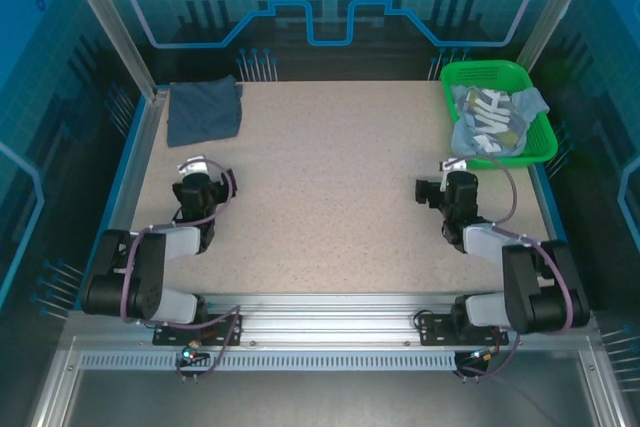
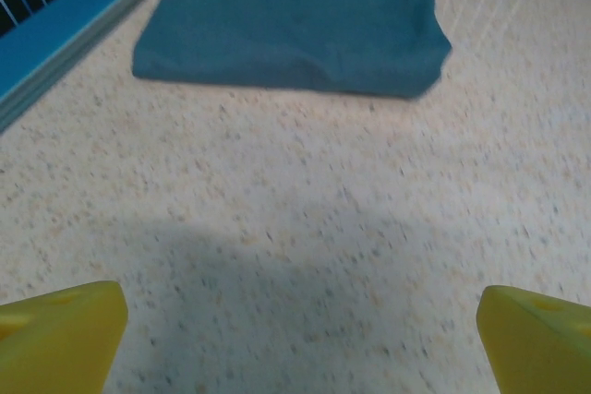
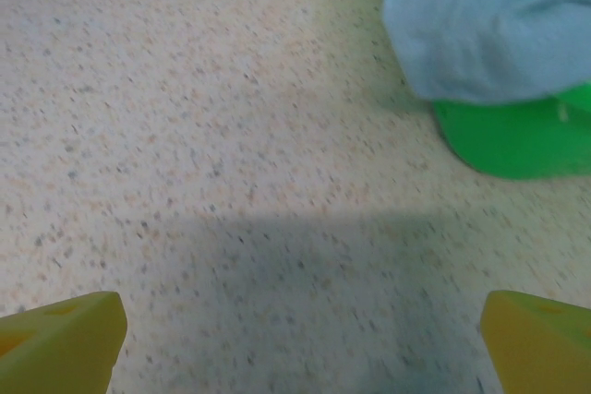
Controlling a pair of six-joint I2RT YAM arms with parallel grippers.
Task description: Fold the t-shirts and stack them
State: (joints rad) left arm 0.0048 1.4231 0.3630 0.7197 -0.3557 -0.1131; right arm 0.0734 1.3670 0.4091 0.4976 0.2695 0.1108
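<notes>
**Item 1 – dark slate-blue t-shirt** (image 1: 204,110) (image 2: 291,20). Plain, folded into a flat, nearly square pad. It lies on the table (image 1: 330,197) in the far-left corner, against the left rail. Its edges run roughly parallel to the table edges, and no long axis can be told. In the left wrist view the near edge runs left to right, with the near-right corner slightly rumpled.

**Item 2 – grey-blue t-shirt with white lettering** (image 1: 487,119). Unfolded and crumpled in a heap inside the green basket (image 1: 530,152) at the far-right corner. The heap runs far to near along the basket, with the lettering slanted across it.

**Item 3 – pale light-blue fabric** (image 3: 480,29). Soft and creased, it droops over the basket's (image 3: 517,140) near-left rim toward the table. Which shirt it belongs to cannot be told.

**Item 4 – left gripper** (image 1: 192,165) (image 2: 300,339). Jaws spread wide and holding nothing. It sits low over bare table, near the slate-blue shirt and pointing at it.

**Item 5 – right gripper** (image 1: 455,164) (image 3: 300,339). Jaws spread wide and holding nothing. It is over bare table, just short of the basket's near-left corner.
</notes>
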